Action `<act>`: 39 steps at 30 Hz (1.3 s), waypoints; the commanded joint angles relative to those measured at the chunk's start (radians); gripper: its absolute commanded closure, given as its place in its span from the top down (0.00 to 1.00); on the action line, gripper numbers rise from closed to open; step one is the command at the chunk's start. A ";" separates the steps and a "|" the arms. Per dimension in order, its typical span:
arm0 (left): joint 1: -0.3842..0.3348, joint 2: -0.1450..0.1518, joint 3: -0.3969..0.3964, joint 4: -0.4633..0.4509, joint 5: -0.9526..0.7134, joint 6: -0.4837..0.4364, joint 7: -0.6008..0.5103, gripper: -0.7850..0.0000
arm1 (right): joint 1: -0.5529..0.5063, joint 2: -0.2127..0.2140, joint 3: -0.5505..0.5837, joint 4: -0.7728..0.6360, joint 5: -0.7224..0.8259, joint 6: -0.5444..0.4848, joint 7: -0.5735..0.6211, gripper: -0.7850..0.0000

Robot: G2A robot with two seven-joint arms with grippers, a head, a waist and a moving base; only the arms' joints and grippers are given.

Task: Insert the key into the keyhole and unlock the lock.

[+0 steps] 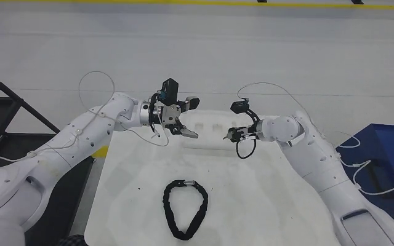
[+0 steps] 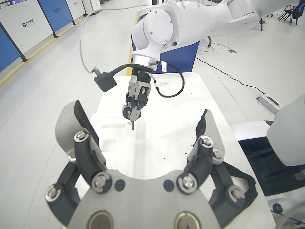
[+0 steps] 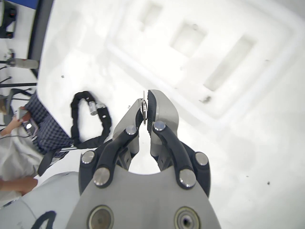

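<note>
Fingers (image 3: 159, 110) of the right gripper (image 3: 145, 101) pinch the key (image 3: 143, 107) above the white table (image 1: 265, 203). Left gripper (image 1: 191, 118) hovers opposite, jaws spread and empty. The black chain lock (image 1: 185, 208) lies on the table nearer the robot, apart from both.

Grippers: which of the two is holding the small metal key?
The right gripper, shut on the small metal key; the left gripper is open and empty.
</note>
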 commanded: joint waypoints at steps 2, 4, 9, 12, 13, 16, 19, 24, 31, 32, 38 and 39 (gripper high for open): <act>0.000 0.000 0.000 0.000 0.000 0.000 0.000 1.00 | -0.043 0.019 0.068 -0.033 0.069 -0.048 0.007 0.00; 0.000 0.000 0.000 0.000 0.000 0.000 0.000 1.00 | -0.074 0.032 0.118 -0.061 0.139 -0.093 0.013 0.00; 0.000 0.000 0.000 0.000 0.000 0.000 0.000 1.00 | -0.128 0.059 0.215 -0.129 0.239 -0.161 0.040 0.00; 0.000 0.000 0.000 0.000 0.000 0.000 0.000 1.00 | -0.154 0.071 0.262 -0.167 0.332 -0.202 0.073 0.00; 0.000 0.000 0.000 0.000 0.000 0.000 0.000 1.00 | -0.160 0.074 0.274 -0.175 0.367 -0.216 0.089 0.00; 0.000 0.000 0.000 0.000 0.000 0.000 0.000 1.00 | -0.162 0.082 0.299 -0.189 0.439 -0.241 0.135 0.00; 0.000 0.000 0.000 0.000 0.000 0.000 0.000 1.00 | -0.149 0.088 0.320 -0.188 0.507 -0.257 0.178 0.00; 0.000 0.000 0.000 0.000 0.000 0.000 0.000 1.00 | -0.137 0.102 0.366 -0.217 0.555 -0.270 0.207 0.00; 0.000 0.000 0.000 0.000 0.000 0.000 0.000 1.00 | -0.125 0.129 0.449 -0.236 0.546 -0.244 0.238 0.00; 0.000 0.000 0.000 0.000 0.000 0.000 0.000 1.00 | -0.124 0.132 0.455 -0.239 0.541 -0.240 0.237 0.00; 0.000 0.000 0.000 0.000 0.000 0.000 0.000 1.00 | -0.128 0.137 0.463 -0.233 0.580 -0.243 0.239 0.00; 0.000 0.000 0.000 0.000 0.000 0.000 0.000 1.00 | -0.128 0.137 0.463 -0.233 0.580 -0.243 0.239 0.00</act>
